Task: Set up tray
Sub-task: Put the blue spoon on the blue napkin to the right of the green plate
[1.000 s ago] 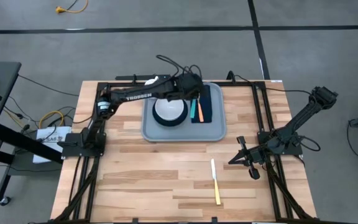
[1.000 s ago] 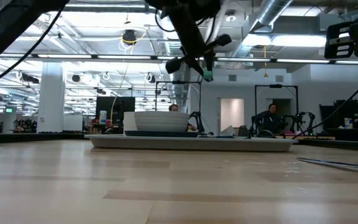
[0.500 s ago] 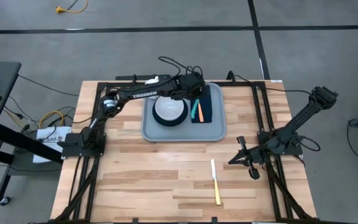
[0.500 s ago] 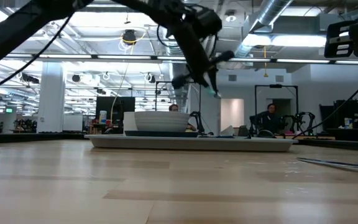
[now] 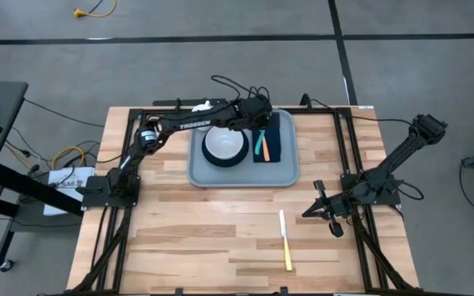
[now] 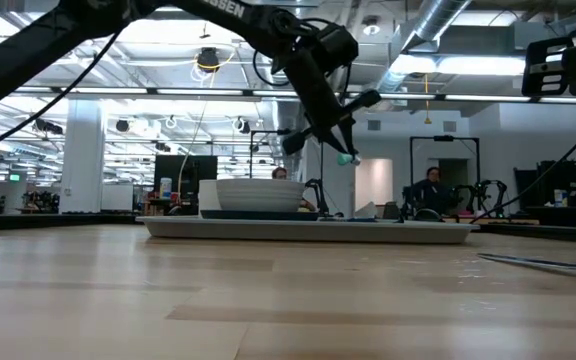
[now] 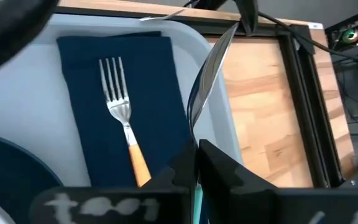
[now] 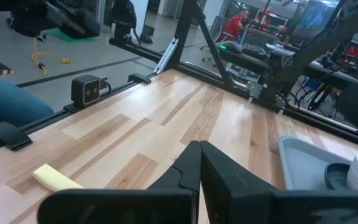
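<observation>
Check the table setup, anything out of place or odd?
One thing: a yellow-handled knife lies alone on the bare table, well off the tray. On the tray, the bowl and the fork on the napkin look tidy. The left gripper holds a spoon above the napkin.

A robotics lab in a big open hall. Beyond the wooden table [image 6: 268, 290] hang exposed ducts [image 6: 448, 30] and strip lights [image 6: 138, 95]. More workstations stand behind the table, with a seated person [image 6: 431, 192].

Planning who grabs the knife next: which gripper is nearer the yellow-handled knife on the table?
The right gripper is nearer, waiting just beside the knife. The left gripper is far off over the tray, holding a spoon.
</observation>
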### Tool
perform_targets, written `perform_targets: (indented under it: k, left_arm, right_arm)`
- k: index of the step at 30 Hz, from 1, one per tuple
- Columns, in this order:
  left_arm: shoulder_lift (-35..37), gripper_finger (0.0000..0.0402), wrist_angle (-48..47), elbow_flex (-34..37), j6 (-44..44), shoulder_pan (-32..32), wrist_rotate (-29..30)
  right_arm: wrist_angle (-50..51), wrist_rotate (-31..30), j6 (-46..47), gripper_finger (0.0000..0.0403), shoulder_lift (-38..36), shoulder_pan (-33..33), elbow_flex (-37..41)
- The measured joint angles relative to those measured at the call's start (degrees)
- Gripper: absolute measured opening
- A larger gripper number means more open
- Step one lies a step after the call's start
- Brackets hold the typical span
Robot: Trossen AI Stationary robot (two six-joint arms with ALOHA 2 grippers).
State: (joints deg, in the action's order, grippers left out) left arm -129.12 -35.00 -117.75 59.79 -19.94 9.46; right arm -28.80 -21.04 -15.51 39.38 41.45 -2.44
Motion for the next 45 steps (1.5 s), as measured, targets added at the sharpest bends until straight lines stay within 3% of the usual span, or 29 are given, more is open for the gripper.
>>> perform_targets:
  k: [5, 11, 16, 31, 40, 45]
  left_arm:
    - [0.0, 0.0, 0.0, 0.0, 0.1, 0.1, 2.5]
    - [-0.1, 0.0, 7.0, 0.0, 0.7, 1.7, 7.7]
    - [-1.2, 0.0, 11.4, 0.0, -2.7, 2.5, 6.0]
    - [-1.5, 0.0, 11.6, 1.0, -8.9, 3.1, 1.8]
    - [0.2, 0.0, 11.3, -2.3, -18.1, 10.5, 2.5]
    - [2.1, 0.0, 6.9, -2.4, -19.3, 16.6, 7.3]
  right_arm:
    - [0.0, 0.0, 0.0, 0.0, 0.0, 0.0, 0.0]
    - [0.0, 0.0, 0.0, 0.0, 0.0, 0.0, 0.0]
    - [0.0, 0.0, 0.0, 0.0, 0.0, 0.0, 0.0]
    - [0.1, -0.6, 0.0, 0.0, 0.0, -0.4, 0.0]
    - [-0.4, -18.7, 4.9, 0.0, 0.0, -3.0, 0.0]
    - [-1.8, -20.9, 8.0, 0.0, -0.1, -4.5, 0.0]
